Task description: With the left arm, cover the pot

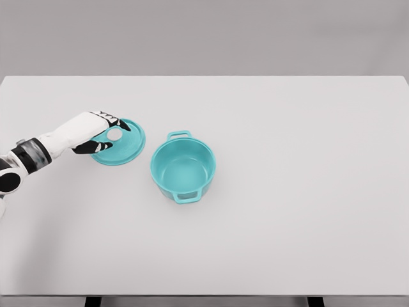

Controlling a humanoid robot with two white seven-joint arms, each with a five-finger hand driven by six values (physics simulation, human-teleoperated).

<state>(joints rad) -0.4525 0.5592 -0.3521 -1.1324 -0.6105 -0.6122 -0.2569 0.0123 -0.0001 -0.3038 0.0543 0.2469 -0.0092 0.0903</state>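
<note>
Teal lid [121, 144] lies flat on the table [287, 192], just left of the open pot [183, 167]. Your left hand [102, 131] curls around its white knob, thumb below, though a firm pinch isn't certain. A shallow grip could let the lid slip or tilt onto the rim. Count one lid, one pot, one hand.

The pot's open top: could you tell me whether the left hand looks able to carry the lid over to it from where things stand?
Probably yes. The left hand is already at the lid, the pot stands open just to its right, and only bare table lies between them.
</note>
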